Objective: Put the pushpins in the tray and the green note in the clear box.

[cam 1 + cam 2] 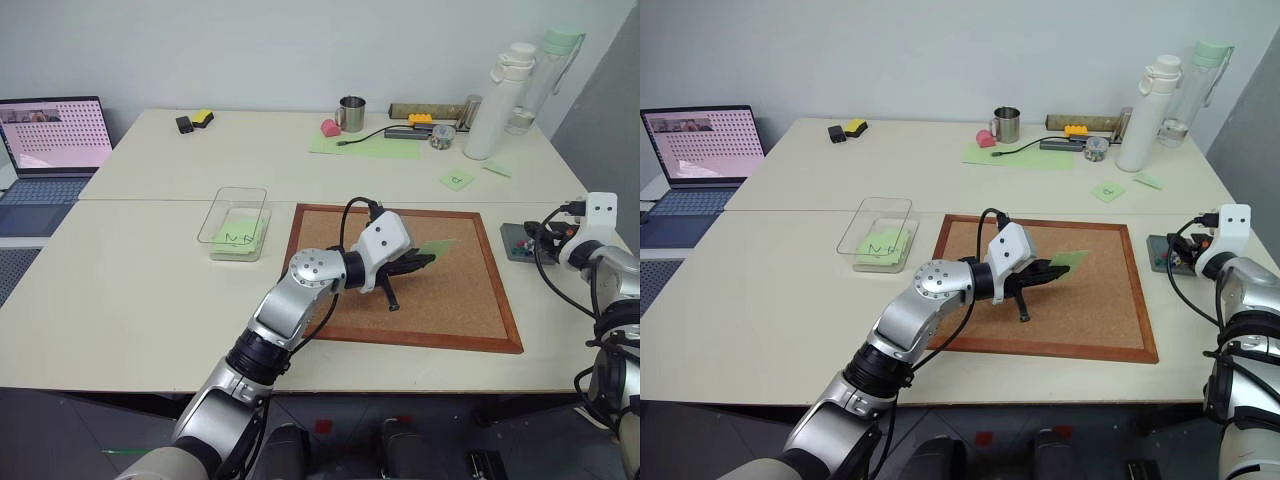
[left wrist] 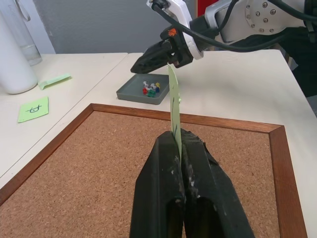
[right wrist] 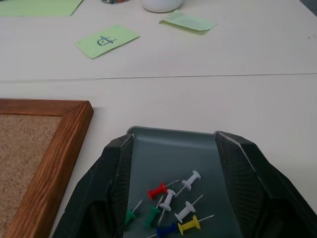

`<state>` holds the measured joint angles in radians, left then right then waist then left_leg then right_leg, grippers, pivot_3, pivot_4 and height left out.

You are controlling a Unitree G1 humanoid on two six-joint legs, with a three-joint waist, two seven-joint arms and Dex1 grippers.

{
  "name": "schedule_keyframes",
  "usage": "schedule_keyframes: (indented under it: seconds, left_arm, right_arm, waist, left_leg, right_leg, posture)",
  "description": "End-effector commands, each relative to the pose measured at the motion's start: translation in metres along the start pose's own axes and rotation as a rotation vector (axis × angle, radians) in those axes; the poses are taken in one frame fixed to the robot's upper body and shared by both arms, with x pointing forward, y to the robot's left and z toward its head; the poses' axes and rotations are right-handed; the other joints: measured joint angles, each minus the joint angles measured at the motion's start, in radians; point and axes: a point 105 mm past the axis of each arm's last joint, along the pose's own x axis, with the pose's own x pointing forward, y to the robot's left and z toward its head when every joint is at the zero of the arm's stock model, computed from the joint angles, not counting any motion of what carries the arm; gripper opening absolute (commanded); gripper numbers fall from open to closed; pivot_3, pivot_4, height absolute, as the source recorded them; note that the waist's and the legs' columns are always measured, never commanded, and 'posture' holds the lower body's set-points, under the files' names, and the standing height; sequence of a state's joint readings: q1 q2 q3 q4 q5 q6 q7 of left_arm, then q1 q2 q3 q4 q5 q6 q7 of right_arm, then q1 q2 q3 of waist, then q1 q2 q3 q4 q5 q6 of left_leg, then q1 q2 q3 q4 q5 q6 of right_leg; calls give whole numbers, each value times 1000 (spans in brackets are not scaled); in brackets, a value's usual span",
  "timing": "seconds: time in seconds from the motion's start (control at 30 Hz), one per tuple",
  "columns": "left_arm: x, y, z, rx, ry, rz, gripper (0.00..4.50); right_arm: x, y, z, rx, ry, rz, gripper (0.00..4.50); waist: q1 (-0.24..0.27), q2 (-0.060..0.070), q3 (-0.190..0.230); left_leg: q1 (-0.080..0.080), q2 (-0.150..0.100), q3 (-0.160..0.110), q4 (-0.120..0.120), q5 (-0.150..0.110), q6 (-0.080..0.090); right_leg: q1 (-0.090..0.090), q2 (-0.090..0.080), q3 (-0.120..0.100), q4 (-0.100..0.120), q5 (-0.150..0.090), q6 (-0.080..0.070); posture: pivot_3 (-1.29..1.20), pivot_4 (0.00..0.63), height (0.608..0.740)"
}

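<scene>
My left gripper (image 1: 428, 261) is shut on the green note (image 1: 438, 246), holding it by one edge well above the cork board (image 1: 440, 305). In the left wrist view the note (image 2: 173, 104) stands on edge between the closed fingers. The dark grey tray (image 3: 158, 158) lies right of the board and holds several pushpins (image 3: 171, 206) in white, red, green, blue and yellow. My right gripper (image 3: 174, 140) hovers open over the tray with nothing between its fingers. The clear box (image 1: 243, 190) sits left of the board with a handwritten green note inside.
A laptop (image 1: 50, 140) stands at the far left. A mug (image 1: 351, 113), a white bottle (image 1: 505, 95), a clear bottle (image 1: 550, 80) and a large green sheet (image 1: 365, 146) line the back of the table. Small marked green notes (image 1: 456, 180) lie behind the board.
</scene>
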<state>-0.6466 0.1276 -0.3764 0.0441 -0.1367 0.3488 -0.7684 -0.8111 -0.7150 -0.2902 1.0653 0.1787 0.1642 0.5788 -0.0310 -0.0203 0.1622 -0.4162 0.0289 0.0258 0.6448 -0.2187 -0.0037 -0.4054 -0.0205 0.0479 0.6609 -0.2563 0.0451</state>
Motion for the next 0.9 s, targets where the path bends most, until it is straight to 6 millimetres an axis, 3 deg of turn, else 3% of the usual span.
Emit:
schedule_keyframes:
  seconds: [0.03,0.2,0.33,0.53,0.67,0.77,0.9]
  left_arm:
    - [1,4,17,34,-44,15,0]
    - [-5,9,19,23,-42,43,0]
    - [-28,38,27,1,-57,183,0]
    - [-102,112,39,13,-31,593,0]
    - [-171,161,27,35,70,949,0]
    - [-208,180,17,52,136,1122,0]
    - [-232,193,3,67,225,1215,0]
  right_arm:
    - [-2,-7,20,-3,-68,-35,2704]
    - [-3,2,36,-65,-126,20,2704]
    - [-13,50,53,-107,-219,248,2704]
    - [-76,160,68,-101,-280,666,2704]
    - [-128,228,73,-81,-289,931,2704]
    - [-149,256,69,-91,-282,1026,2704]
    - [-160,278,61,-80,-277,1063,2704]
  waist:
    - [0,0,0]
    - [0,0,0]
    - [-3,0,0]
    - [-1,2,1]
    - [1,3,1]
    - [3,1,1]
    - [10,-2,3]
  left_leg:
    - [0,0,0,0,0,0]
    - [0,0,0,0,0,0]
    - [0,0,0,0,0,0]
    - [-1,2,-9,0,0,0]
    - [-1,1,-13,0,0,0]
    - [-1,1,-14,1,0,0]
    - [-2,1,-15,0,0,0]
  right_leg:
    - [0,0,0,0,0,0]
    - [0,0,0,0,0,0]
    - [0,0,0,0,0,0]
    - [0,2,-4,3,0,0]
    - [0,0,-5,3,0,0]
    - [1,0,-7,2,0,0]
    - [0,0,-8,2,0,0]
  posture:
    - [0,150,740]
    - [0,150,740]
    - [0,150,740]
    - [0,150,740]
    - [0,150,740]
    - [0,150,740]
    - [0,150,740]
